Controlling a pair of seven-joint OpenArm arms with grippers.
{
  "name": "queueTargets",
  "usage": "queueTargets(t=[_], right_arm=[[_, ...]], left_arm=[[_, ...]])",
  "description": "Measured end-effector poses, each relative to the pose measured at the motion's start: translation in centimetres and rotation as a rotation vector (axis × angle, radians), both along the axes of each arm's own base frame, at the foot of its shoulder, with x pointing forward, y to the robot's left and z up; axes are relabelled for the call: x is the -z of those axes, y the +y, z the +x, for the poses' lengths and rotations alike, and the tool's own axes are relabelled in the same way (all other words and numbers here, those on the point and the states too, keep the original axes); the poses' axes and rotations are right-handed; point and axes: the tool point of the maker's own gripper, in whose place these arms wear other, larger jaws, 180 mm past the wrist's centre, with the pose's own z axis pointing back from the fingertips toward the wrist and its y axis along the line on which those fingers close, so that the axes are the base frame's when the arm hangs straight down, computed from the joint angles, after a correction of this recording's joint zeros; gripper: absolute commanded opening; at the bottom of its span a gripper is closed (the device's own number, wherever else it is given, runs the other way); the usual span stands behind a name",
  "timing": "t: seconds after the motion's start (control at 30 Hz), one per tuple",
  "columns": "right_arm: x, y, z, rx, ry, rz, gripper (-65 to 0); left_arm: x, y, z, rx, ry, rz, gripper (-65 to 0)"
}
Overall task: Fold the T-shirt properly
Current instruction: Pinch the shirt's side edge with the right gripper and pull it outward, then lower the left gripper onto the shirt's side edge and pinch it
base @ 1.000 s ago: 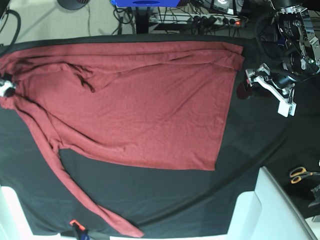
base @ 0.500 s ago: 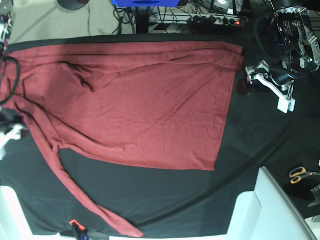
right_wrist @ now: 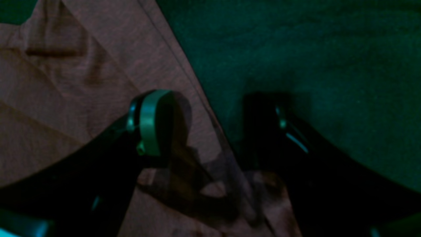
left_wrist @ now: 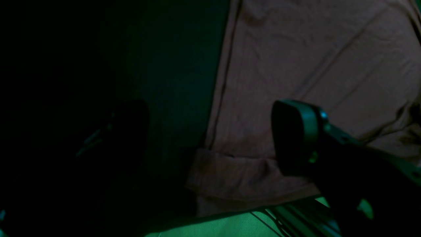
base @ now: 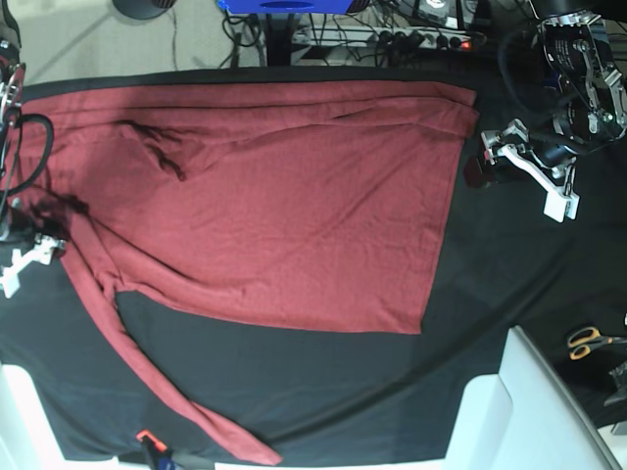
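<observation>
The maroon T-shirt (base: 284, 206) lies spread mostly flat on the black table cloth (base: 323, 392). One long sleeve (base: 137, 372) trails toward the front edge, and the other is folded across the top. My right gripper (base: 27, 260) hovers at the shirt's left edge. In the right wrist view it (right_wrist: 213, 128) is open, with the shirt's edge (right_wrist: 197, 89) running under the gap. My left gripper (base: 482, 162) is by the hem's back right corner. In the left wrist view it (left_wrist: 210, 138) is wide open over the hem (left_wrist: 223, 82) and holds nothing.
Scissors (base: 588, 341) lie at the right edge. A white block (base: 519, 411) stands at the front right and another white block (base: 20, 421) at the front left. An orange-tipped tool (base: 150, 443) sits at the front edge. Cables and a power strip (base: 411, 39) run behind the table.
My right gripper let go of the shirt's left end, opened and dropped toward the front. The cloth there settled in folds. The left arm barely moved.
</observation>
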Motion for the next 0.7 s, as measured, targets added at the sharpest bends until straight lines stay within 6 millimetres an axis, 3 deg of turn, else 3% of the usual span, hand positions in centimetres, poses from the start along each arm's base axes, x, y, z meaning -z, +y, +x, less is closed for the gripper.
queueTargets(t=[0.07,0.2,0.3,0.4,0.6,0.7], right_arm=[[0.0,0.0,-0.1,0.000,0.001,-0.001,-35.6],[0.2,0.0,-0.4,0.001,0.014,-0.002,-65.0],[0.2,0.0,-0.3,-0.001,0.014,-0.003,-62.7],[0.2,0.0,-0.3,0.001,0.013,-0.002,-65.0],[0.1,0.1,-0.2,-0.004,0.008,-0.001,-65.0],[0.1,-0.1,-0.2,-0.003,0.007,-0.005,-65.0]], left_arm=[[0.0,0.0,0.0,-0.001,0.000,0.000,-8.9],[0.0,0.0,0.1,-0.001,-0.001,-0.001,-8.9],[-0.5,0.0,1.2,0.000,-0.018,0.003,-8.9],[-1.0,0.1,3.2,-0.015,-0.053,-0.021,-8.9],[1.6,1.1,6.2,-0.086,0.012,-0.099,-8.9],[2.7,0.4,8.6,-0.026,0.072,-0.046,-8.9]])
